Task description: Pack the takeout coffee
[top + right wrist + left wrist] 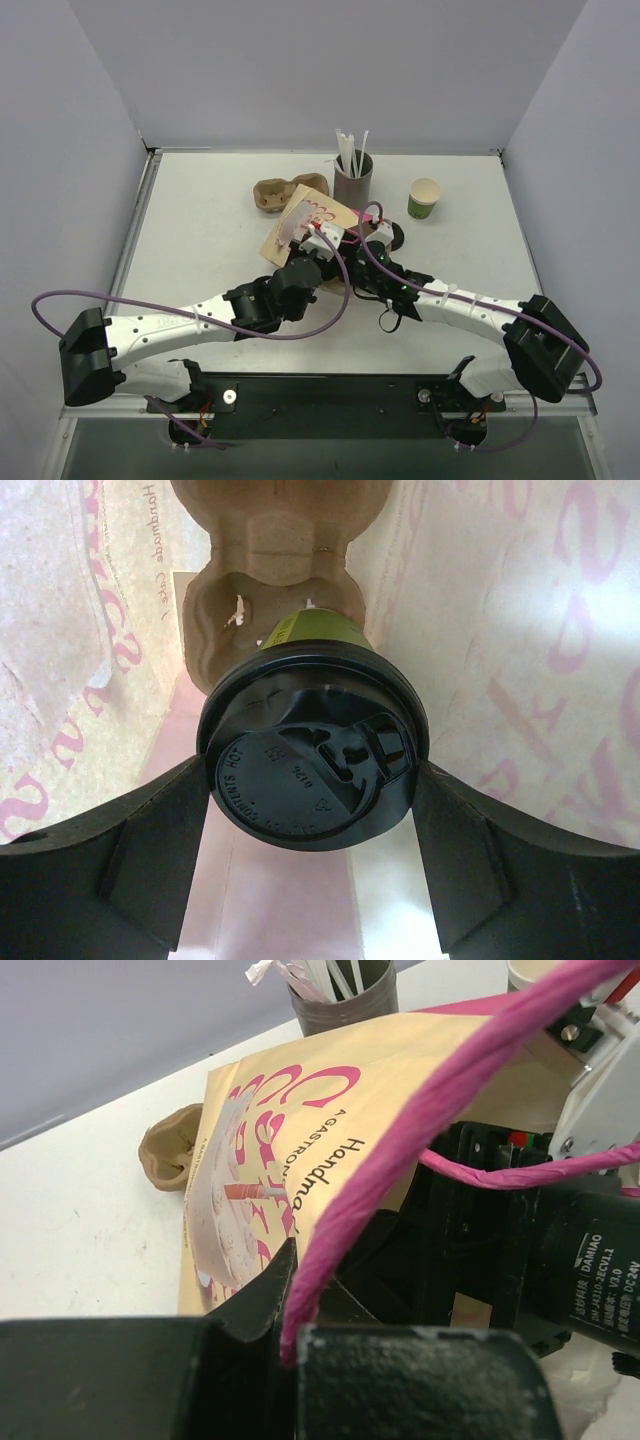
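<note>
The takeout coffee [312,632], a green paper cup with a black lid [300,770], lies inside the paper bag [520,630]. My right gripper [312,780] is shut on it, one finger pressed against each side of the lid rim. The cup's base points into a well of a brown pulp carrier [270,540] deeper in the bag. From above, the tan bag with pink print [305,215] lies mid-table. My left gripper [300,1295] is shut on the bag's pink rope handle [450,1090], which rises from between its fingers.
A grey cylinder of white straws [353,178] stands behind the bag. A second green cup with a cream inside [424,198] stands to its right. A brown pulp carrier [272,193] shows at the bag's far left corner. White walls enclose the table.
</note>
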Controlling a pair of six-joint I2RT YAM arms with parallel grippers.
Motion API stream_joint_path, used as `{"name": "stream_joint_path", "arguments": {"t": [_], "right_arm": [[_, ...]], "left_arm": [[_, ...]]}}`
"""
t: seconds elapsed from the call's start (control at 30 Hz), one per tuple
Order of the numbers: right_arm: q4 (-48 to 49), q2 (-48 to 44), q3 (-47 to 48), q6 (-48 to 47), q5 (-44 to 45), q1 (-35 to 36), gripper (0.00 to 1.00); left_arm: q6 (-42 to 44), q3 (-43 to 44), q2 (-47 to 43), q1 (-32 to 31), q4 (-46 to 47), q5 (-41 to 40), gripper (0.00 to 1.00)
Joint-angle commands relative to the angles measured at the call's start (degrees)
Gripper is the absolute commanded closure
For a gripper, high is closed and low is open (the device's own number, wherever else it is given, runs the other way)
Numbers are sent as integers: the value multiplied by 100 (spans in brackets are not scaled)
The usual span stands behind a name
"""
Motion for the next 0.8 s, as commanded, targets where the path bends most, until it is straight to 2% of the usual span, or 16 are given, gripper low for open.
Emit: {"name": "stream_joint_path", "arguments": {"t": [0.0, 0.4, 0.77], "right_arm": [[431, 5, -297, 198, 244, 80, 50], [28, -654, -420, -303, 612, 317, 50], [-289, -742, -25, -725, 780, 309, 50]], "left_arm": [[-540, -52, -454, -201, -24, 117, 100], [-401, -78, -727, -316, -682, 679, 100], [-348, -34, -613, -316, -596, 908, 100]]}}
